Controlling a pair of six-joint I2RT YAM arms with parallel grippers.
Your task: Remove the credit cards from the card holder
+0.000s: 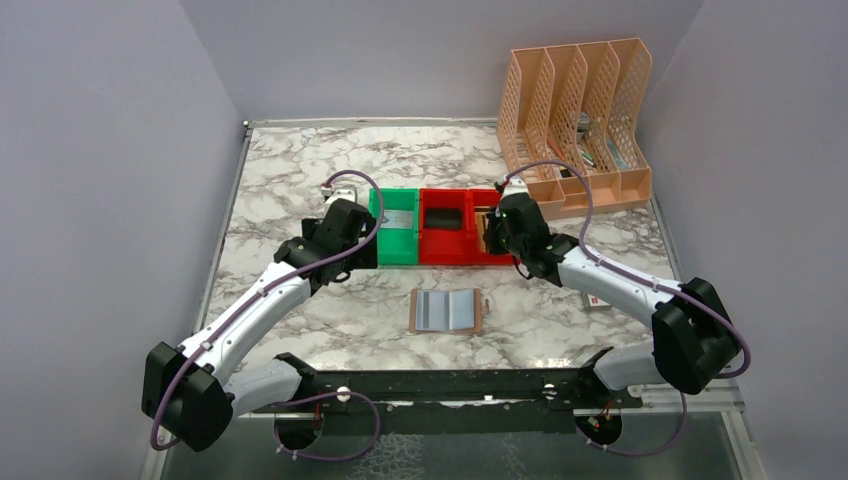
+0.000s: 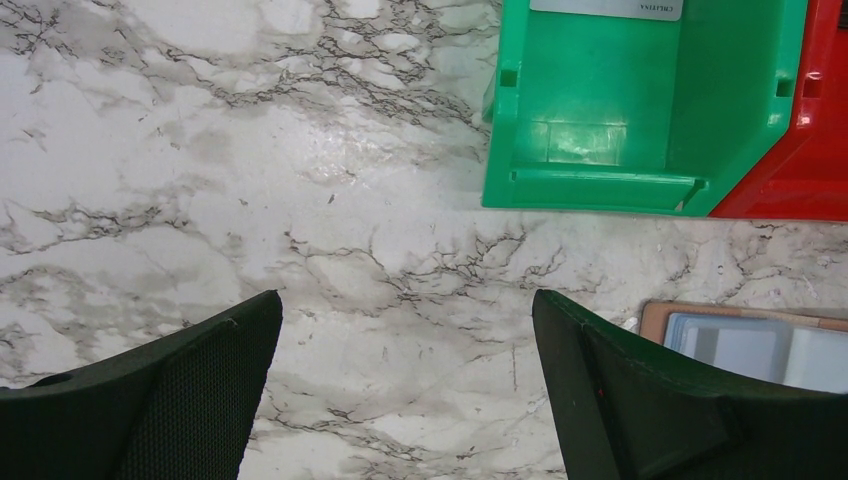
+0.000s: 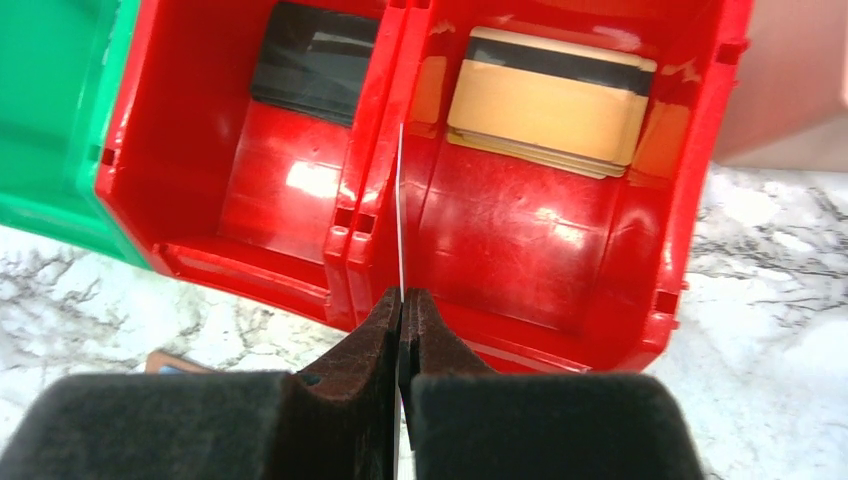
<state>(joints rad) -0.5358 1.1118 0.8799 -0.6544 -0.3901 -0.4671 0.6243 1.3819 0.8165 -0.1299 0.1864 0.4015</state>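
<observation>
Red bins (image 3: 530, 250) under my right gripper (image 3: 402, 298), pinching a credit card (image 3: 401, 200) edge-on for dropping in; left gripper (image 2: 405, 300) spread, empty; card holder (image 1: 447, 310) at bins' 6 o'clock.

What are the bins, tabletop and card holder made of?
Bins: hard moulded plastic, glossy; sharp highlights on the walls.
Tabletop: marble pattern, grey veins, mild sheen; stone or laminate, can't tell.
Holder: brown border looks like leather or faux leather, matte; pale blue-grey lining, maybe fabric.

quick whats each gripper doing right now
left gripper: open, holding nothing
right gripper: shut on a credit card, seen edge-on
</observation>
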